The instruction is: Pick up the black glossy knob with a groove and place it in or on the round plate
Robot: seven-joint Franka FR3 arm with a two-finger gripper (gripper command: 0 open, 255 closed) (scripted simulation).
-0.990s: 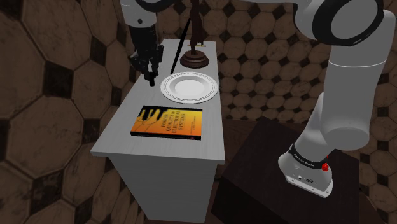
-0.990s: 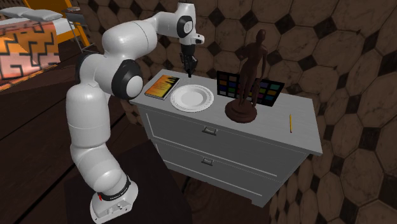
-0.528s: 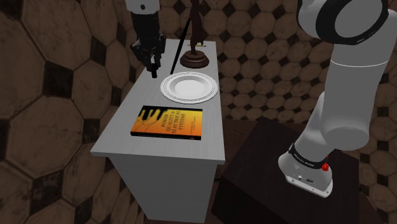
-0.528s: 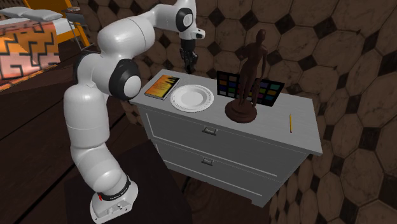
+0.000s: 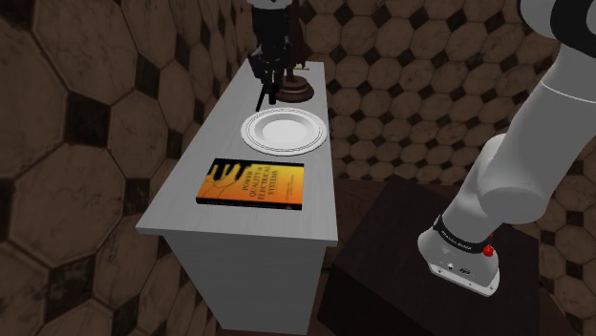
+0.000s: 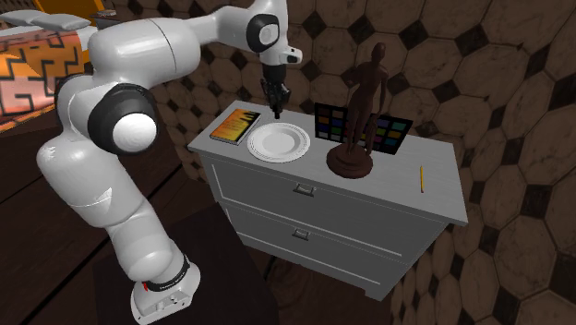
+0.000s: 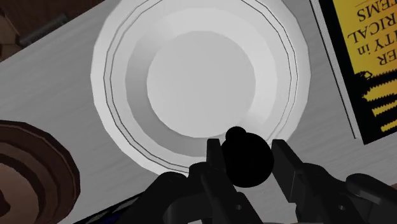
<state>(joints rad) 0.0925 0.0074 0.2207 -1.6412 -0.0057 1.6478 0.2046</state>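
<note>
- the gripper was closed partway, its two black fingers pressed against opposite sides of the knob; it had hold of nothing else.
- the knob hung in the air, clear of the cabinet top, over the rim of the white plate rather than over its middle.
- in the shoulder view the gripper was above the plate's far edge, near the brown figure's base; the book lay on the plate's other side, well apart from it.
- the knob looked small and rigid, and was probably light. its shiny, rounded body was likely slippery, so it could have twisted or slid in a loose hold.
- no groove could be made out, since the knob showed as plain black.
- the fingers sat across the widest part of the ball, with a small nub poking out past them; that seemed the sound place to take it.
- being round, it would probably roll if let go high up or on the rim; the plate's dished middle looked the safer spot.
</note>
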